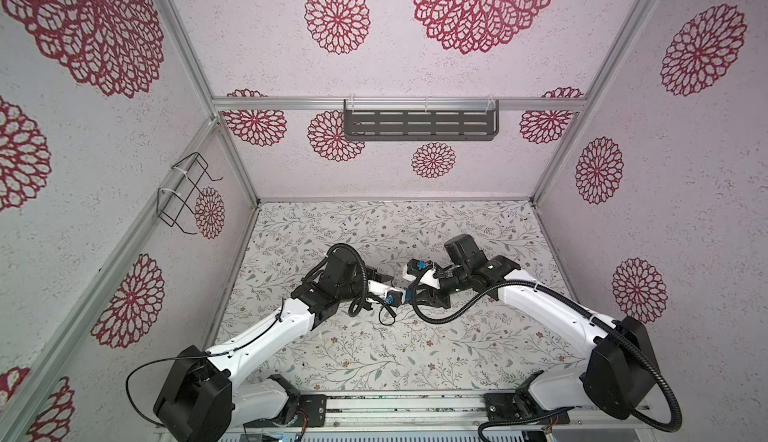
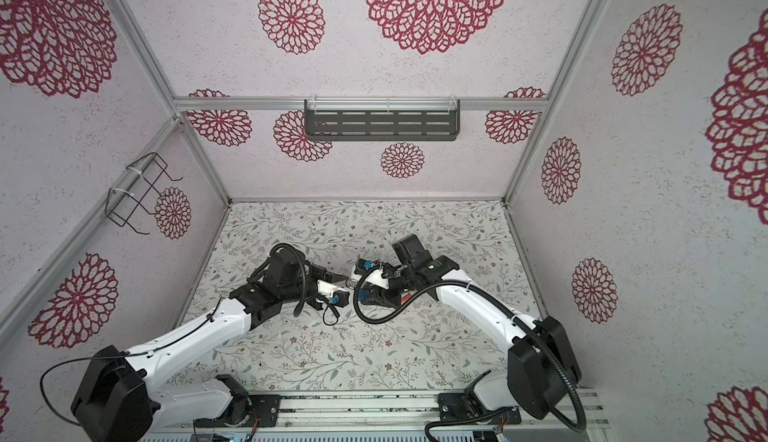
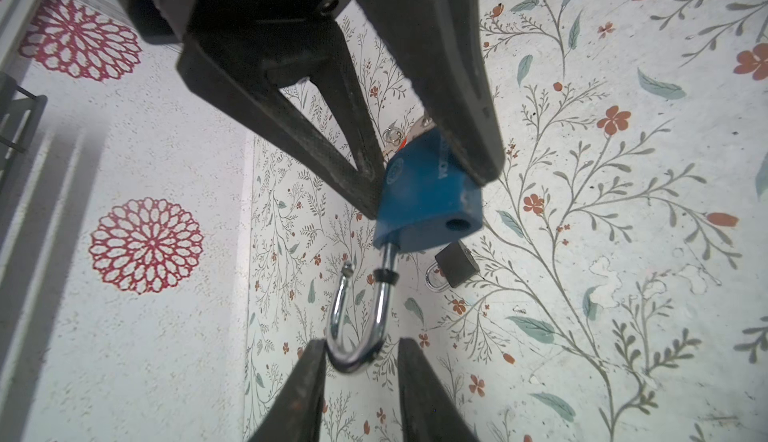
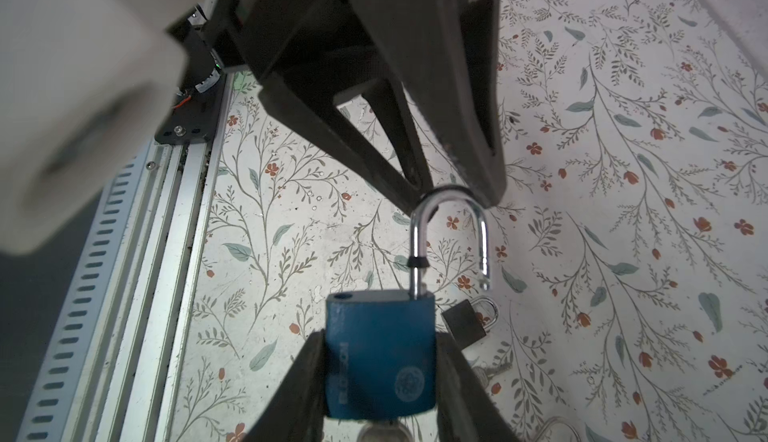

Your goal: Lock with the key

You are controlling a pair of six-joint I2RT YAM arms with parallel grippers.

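My right gripper (image 4: 380, 336) is shut on the body of a blue padlock (image 4: 380, 361), held above the floral table. Its silver shackle (image 4: 449, 232) is out of the body, and its free end hangs beside the lock. A silver key (image 4: 382, 431) sticks out of the lock's underside, partly hidden, with its ring (image 3: 392, 134) behind the body. My left gripper (image 3: 361, 346) is open and straddles the shackle's bend (image 3: 353, 352). One fingertip (image 3: 313, 361) touches the bend; the other stands a little apart. In both top views the two grippers meet over the table's middle.
A small dark padlock (image 4: 465, 323) lies on the table below the blue one, with loose keys (image 4: 490, 371) next to it. A slotted shelf (image 1: 419, 124) hangs on the back wall. On the left wall is a wire basket (image 1: 183, 194). The base rail (image 4: 166, 219) runs along the front.
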